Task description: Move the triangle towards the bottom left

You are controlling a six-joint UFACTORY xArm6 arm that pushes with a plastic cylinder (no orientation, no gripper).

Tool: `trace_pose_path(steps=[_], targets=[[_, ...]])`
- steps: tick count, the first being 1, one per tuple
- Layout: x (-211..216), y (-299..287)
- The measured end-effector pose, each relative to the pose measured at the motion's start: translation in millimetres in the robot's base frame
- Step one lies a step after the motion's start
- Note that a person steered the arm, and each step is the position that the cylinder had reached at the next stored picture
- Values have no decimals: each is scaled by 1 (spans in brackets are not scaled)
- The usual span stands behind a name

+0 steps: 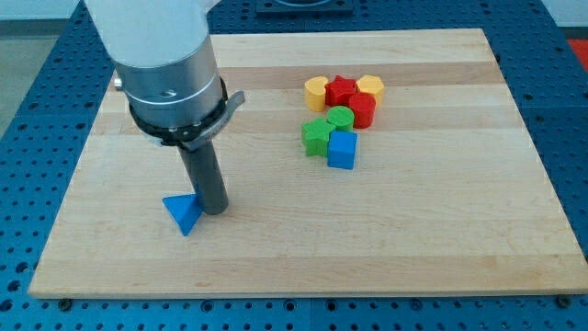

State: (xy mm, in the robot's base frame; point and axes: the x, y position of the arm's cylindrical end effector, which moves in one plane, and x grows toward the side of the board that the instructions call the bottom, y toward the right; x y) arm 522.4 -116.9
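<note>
The blue triangle point(183, 213) is located on the wooden board point(441, 239), in the lower part of the view's left half. My tip point(214, 211) is set down on the board directly at the triangle's right side, touching it or just beside it; actual contact cannot be confirmed. No grasping hardware is fitted: the arm ends in a plain dark rod, so nothing is held.

Well apart, toward the view's upper right, a tight cluster of blocks is found. From left to right it comprises a yellow block point(316, 93), a green star-like block point(317, 136), a red star point(341, 90), a green cylinder point(340, 118), a blue cube point(342, 149), a red cylinder point(362, 109) and a second yellow block point(370, 87).
</note>
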Motion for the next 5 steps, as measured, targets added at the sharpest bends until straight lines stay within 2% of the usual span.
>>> trace_pose_path(steps=[4, 5], targets=[[16, -73], [21, -76]])
